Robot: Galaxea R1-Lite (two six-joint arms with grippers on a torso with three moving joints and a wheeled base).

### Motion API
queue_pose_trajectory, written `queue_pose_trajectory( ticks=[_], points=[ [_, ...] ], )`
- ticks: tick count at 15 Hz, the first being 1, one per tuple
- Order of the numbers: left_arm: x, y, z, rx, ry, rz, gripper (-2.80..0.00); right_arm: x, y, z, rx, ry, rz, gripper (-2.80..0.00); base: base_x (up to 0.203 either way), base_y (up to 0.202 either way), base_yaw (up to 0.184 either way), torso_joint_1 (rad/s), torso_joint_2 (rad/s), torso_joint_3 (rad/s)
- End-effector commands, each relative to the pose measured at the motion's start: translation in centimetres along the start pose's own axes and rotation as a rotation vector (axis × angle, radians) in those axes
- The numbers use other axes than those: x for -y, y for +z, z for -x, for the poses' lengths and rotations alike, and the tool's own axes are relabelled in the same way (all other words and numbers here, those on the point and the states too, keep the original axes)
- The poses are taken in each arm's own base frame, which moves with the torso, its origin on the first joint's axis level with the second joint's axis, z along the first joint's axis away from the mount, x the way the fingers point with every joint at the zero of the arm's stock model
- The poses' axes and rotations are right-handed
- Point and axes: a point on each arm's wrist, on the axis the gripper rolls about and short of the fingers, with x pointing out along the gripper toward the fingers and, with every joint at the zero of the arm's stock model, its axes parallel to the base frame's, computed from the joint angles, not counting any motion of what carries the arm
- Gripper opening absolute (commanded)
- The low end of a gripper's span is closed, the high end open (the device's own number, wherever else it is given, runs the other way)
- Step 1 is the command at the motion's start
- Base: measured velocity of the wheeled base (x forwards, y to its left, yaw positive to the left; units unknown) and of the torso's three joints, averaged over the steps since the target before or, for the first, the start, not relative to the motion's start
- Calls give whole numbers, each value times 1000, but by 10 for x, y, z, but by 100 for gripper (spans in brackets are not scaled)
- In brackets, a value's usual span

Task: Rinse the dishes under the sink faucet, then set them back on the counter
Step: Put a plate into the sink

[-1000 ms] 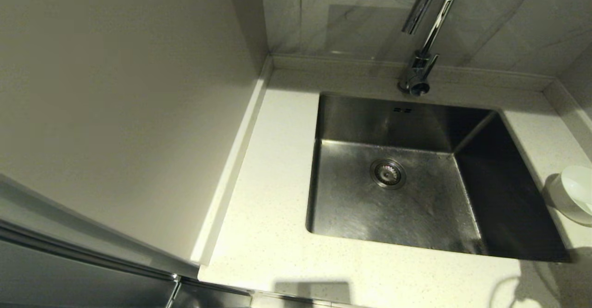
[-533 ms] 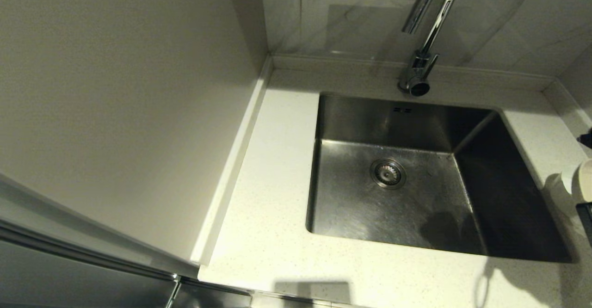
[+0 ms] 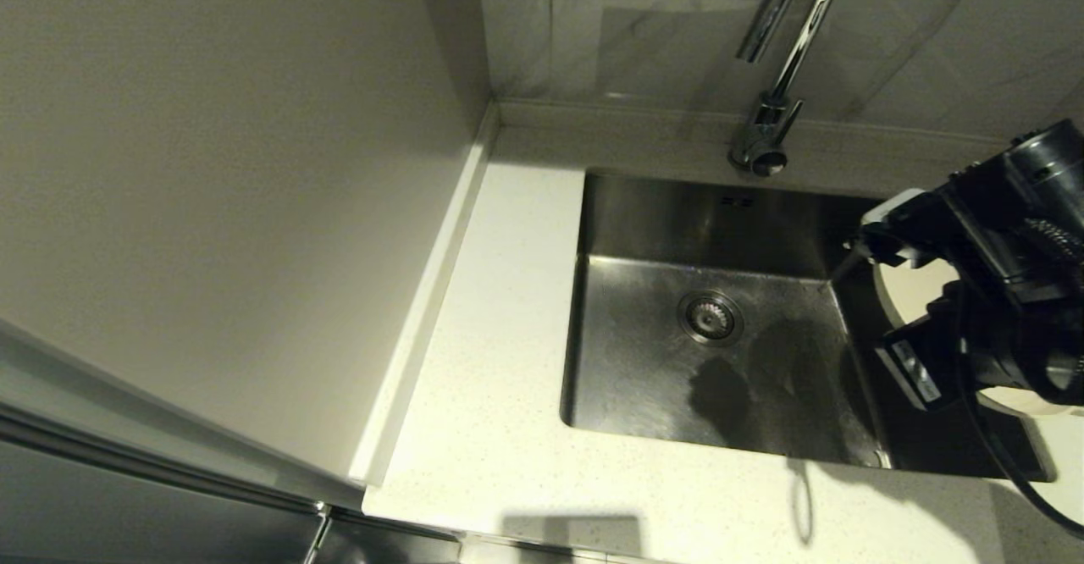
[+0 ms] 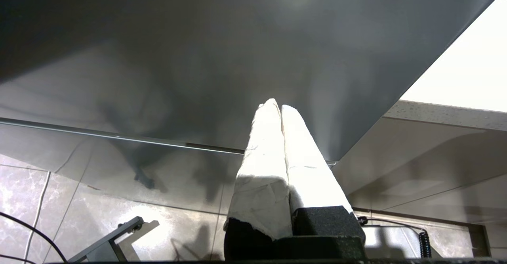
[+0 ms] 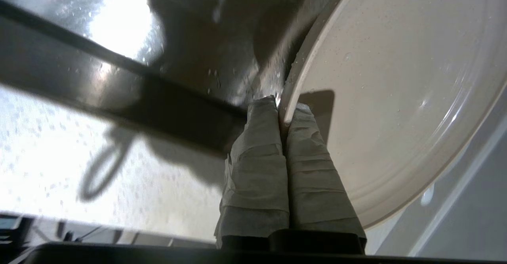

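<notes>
The right gripper (image 5: 282, 115) is pinching the rim of the cream plate (image 5: 396, 97), its two wrapped fingers (image 5: 257, 169) closing on the edge from either side, so the whole dish is hanging from that one narrow bite. The plate is fanning out to one side of the fingers, tilted rather than flat, with droplets sitting on its face. In the head view the same plate (image 3: 910, 289) is showing only in part behind the right arm, held over the right edge of the sink (image 3: 720, 352).

Just beyond the fingertips the sink wall and the speckled counter (image 5: 79, 145) are lying beneath the plate's held edge. Farther out from the gripper, across the basin, the drain strainer (image 3: 710, 317) is sitting in the basin floor, and farther still the faucet (image 3: 775, 81) is standing at the back rim, well apart from the plate. No water stream can be made out.

The likely trouble is the grip itself: a wet rim held at one point could pivot or slide out between the wrapped fingers, dropping the plate into the steel basin. Swinging toward the spout, the plate's far edge could also knock the sink wall or the faucet, since the arm is hiding much of it.

The left gripper (image 4: 280, 107) is idling away from the counter with its fingers pressed together, empty.
</notes>
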Motion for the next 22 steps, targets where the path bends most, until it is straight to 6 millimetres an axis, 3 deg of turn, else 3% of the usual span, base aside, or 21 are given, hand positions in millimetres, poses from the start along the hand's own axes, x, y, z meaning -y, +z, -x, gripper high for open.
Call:
queue_pose_trajectory(
  ticks=[1,5,10,12,17,22],
  points=[
    [0,0,0,3,0,1,-280,-22,9,-26,-17,-8,64,-280,0,0,0,0,0,0],
    [0,0,0,3,0,1,-280,-53,19,-73,-34,-23,86,-280,0,0,0,0,0,0],
    [0,0,0,3,0,1,-280,-93,24,-151,-60,-46,65,-280,0,0,0,0,0,0],
    [0,0,0,3,0,1,-280,-95,21,-178,-94,-65,50,-280,0,0,0,0,0,0],
    [0,0,0,3,0,1,-280,-78,26,-240,-140,-137,-78,-280,0,0,0,0,0,0],
    [0,0,0,3,0,1,-280,-86,39,-294,-111,-163,-133,-280,0,0,0,0,0,0]
  ],
)
